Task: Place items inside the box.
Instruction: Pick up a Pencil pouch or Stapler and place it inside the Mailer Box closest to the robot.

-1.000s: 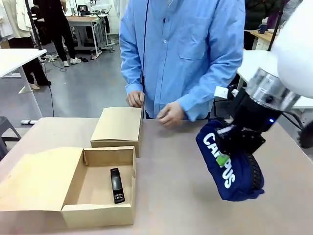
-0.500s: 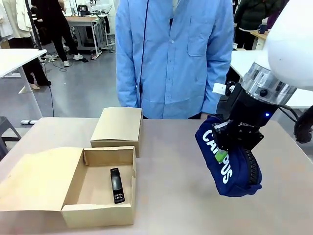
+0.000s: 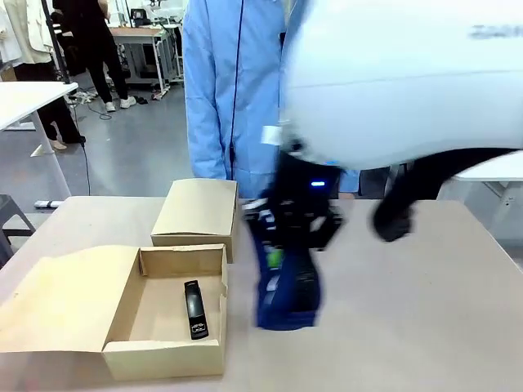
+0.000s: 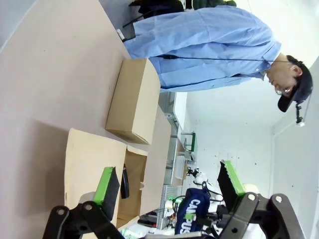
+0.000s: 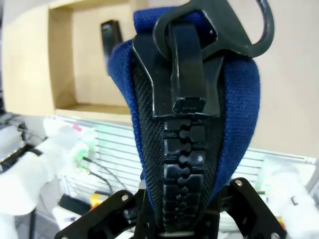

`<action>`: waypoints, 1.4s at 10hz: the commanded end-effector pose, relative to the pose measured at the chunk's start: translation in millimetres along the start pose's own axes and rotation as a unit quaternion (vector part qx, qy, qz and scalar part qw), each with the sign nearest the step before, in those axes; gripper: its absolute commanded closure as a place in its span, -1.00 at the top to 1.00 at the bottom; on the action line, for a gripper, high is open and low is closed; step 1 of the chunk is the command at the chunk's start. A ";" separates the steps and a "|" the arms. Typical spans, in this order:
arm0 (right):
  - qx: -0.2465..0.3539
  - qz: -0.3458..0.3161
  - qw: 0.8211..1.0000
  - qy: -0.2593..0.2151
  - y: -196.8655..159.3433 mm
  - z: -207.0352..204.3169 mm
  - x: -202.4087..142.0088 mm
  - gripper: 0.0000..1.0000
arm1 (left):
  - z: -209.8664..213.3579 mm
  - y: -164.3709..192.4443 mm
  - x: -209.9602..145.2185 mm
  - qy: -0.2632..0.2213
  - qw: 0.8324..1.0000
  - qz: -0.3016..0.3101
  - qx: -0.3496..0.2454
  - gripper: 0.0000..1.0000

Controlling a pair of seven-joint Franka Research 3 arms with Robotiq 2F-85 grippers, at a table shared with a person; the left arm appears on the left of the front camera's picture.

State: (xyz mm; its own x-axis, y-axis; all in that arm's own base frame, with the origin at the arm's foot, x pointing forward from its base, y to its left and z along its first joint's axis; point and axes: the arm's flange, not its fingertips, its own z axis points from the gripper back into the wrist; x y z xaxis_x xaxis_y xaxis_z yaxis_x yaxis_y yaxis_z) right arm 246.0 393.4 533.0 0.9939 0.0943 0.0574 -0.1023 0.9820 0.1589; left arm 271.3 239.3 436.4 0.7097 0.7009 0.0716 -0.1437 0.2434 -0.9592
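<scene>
Beige table (image 3: 425, 327) bears open shallow brown cardboard box (image 3: 163, 355) at 8 o'clock, closed brown cardboard box (image 3: 196, 208) at 10 o'clock.

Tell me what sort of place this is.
Probably a lab or workshop: a cluttered workbench at the back, a white table at left, cables on the bare grey floor.

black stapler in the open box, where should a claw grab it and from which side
Grip the black stapler across its narrow width near the middle, coming down from above. It lies flat on the floor of the box, long axis pointing toward the person, with bare floor either side for the claw; the box walls block a sideways approach.
</scene>
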 end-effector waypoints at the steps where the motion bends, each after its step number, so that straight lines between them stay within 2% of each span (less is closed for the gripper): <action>1: -0.044 -0.020 0.999 -0.005 50.5 -13.3 28.7 -0.88 | 0.2 -0.2 -1.0 -0.003 1.000 -0.010 -0.011 1.00; 3: -0.059 -0.029 0.998 -0.012 91.0 -38.1 34.3 -0.88 | 0.2 -0.2 -1.0 -0.003 1.000 -0.010 -0.011 1.00; 5: -0.060 -0.025 0.998 0.005 126.3 -70.0 49.1 -0.88 | 0.2 -0.2 -1.0 -0.003 1.000 -0.010 -0.011 1.00; 7: -0.056 -0.029 0.998 0.002 135.2 -96.5 72.7 -0.88 | 0.2 -0.2 -1.0 -0.003 1.000 -0.010 -0.011 1.00; 9: -0.048 -0.003 0.998 0.027 145.3 -129.4 85.0 -0.88 | 0.2 -0.2 -1.0 -0.003 1.000 -0.010 -0.011 1.00; 10: -0.079 0.009 0.997 0.014 138.5 -120.9 84.8 -0.88 | 0.2 -0.2 -1.0 -0.003 1.000 -0.010 -0.011 1.00; 11: -0.055 -0.016 0.998 0.031 129.4 -130.8 77.4 -0.88 | 0.2 -0.2 -1.0 -0.003 1.000 -0.010 -0.011 1.00; 14: -0.061 -0.014 0.998 0.032 134.2 -138.7 83.5 -0.88 | 0.2 -0.2 -1.0 -0.003 1.000 -0.010 -0.011 1.00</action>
State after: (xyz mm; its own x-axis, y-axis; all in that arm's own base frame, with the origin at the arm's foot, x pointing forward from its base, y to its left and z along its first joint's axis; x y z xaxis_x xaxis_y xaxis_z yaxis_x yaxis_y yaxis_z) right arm 320.6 555.5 423.8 0.9974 0.0714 -0.0060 -0.0711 0.9967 0.0380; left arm 271.2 239.4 436.5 0.7094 0.7011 0.0718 -0.1435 0.2435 -0.9592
